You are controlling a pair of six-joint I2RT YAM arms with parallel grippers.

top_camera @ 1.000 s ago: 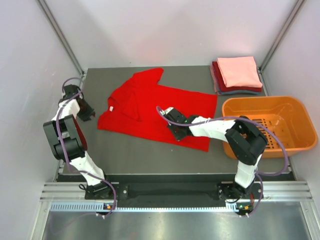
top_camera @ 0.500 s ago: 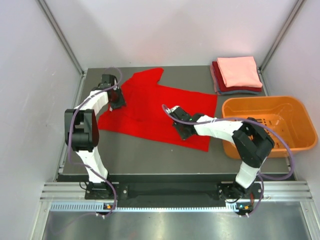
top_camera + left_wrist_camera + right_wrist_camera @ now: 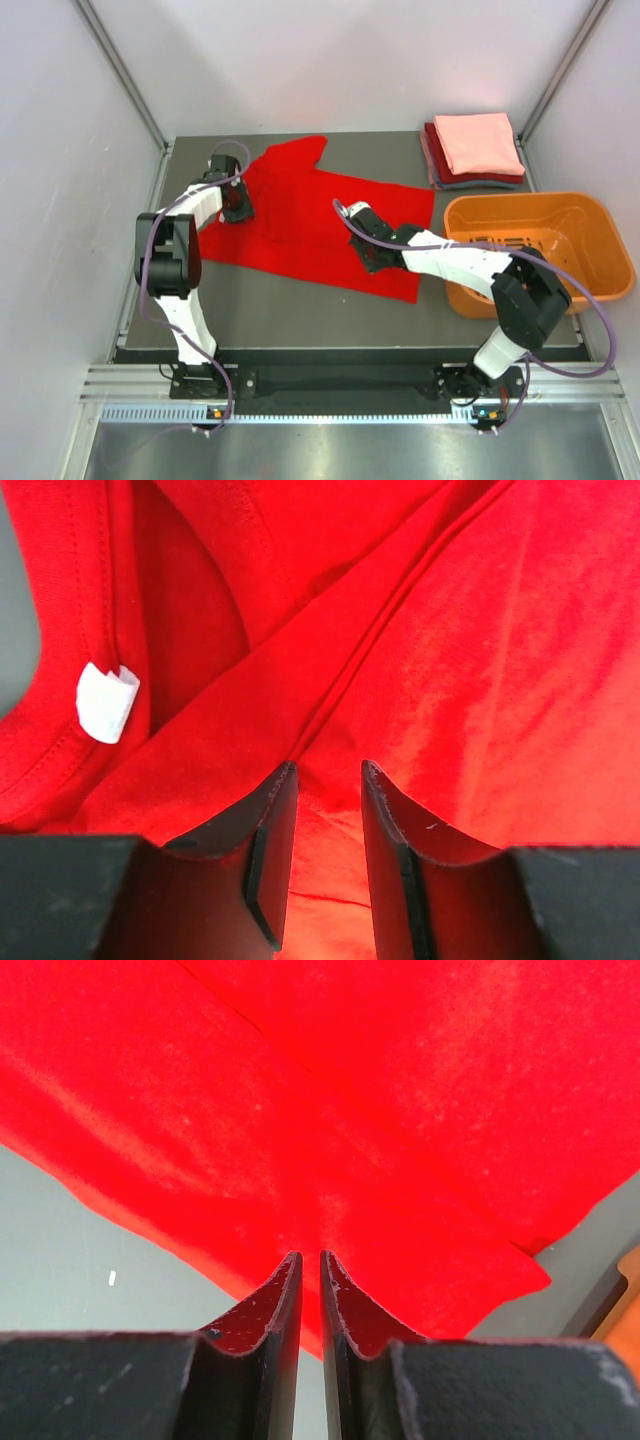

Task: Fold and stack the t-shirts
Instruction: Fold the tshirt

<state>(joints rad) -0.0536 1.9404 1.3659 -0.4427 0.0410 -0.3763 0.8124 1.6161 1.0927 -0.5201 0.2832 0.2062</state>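
1. The bright red t-shirt [image 3: 300,225] lies spread out on the middle of the desk [image 3: 270,310]. It is not yet folded, and diagonal creases run across its chest.
2. Its long axis runs across the desk from side to side. The neck points to my left, where the white label [image 3: 107,702] shows, and the hem points toward the orange basket [image 3: 600,215]. One sleeve sticks out toward the far edge.
3. My left jaws [image 3: 328,770] hover parted over the cloth just beside the collar, with a raised crease running into the gap. I judge this a good place to take hold of the neck end.
4. My right jaws [image 3: 310,1255] hover above the shirt's near edge toward the hem. They are all but closed, with only a thin slit between them. No cloth is nipped there.
5. With one hold at each end, I could lift the shirt and fold it along its length.
6. The folded t-shirts [image 3: 475,150] are stacked at the far right corner, salmon-pink on top, well apart from my work, ready to receive this one.
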